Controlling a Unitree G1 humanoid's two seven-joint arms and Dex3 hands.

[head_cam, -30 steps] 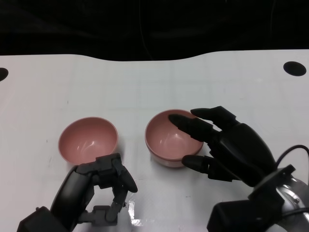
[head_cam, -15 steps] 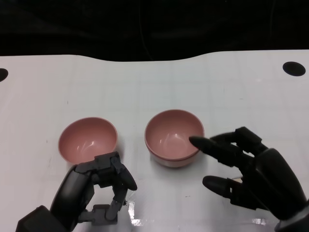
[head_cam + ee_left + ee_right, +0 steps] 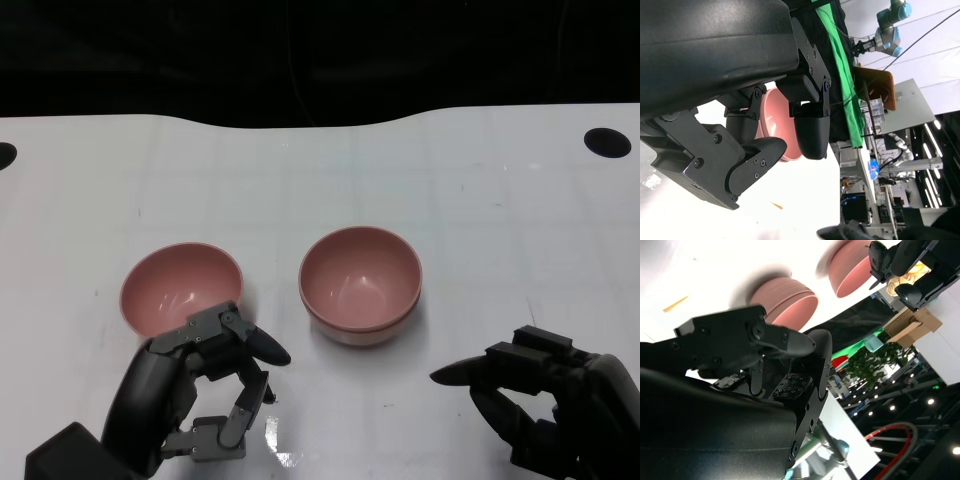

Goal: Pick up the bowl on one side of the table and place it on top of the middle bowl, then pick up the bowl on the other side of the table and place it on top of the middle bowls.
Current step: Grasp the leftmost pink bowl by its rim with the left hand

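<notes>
Two stacked pink bowls (image 3: pixel 361 285) stand at table centre; the seam of a second rim shows low on the wall, so the first placement looks done. The remaining side bowl (image 3: pixel 183 288) sits on the white table (image 3: pixel 480 200) to the robot's left, apart from the stack.

Left hand (image 3: pixel 195 385) hovers just in front of the side bowl, fingers apart, holding nothing; fingertips sit close to the near rim. From the head view I cannot tell whether they touch it.

Right hand (image 3: pixel 545 405) is low at the right, well clear of the stack, fingers drawn close together and empty.

Risks, as judged:
- Fingers closing on the near rim alone could tip the bowl or skid it away across the smooth table.
- A tilted carry could clip the stack's rim and shove both bowls.
- An off-centre release would leave the top bowl canted instead of nested.
</notes>
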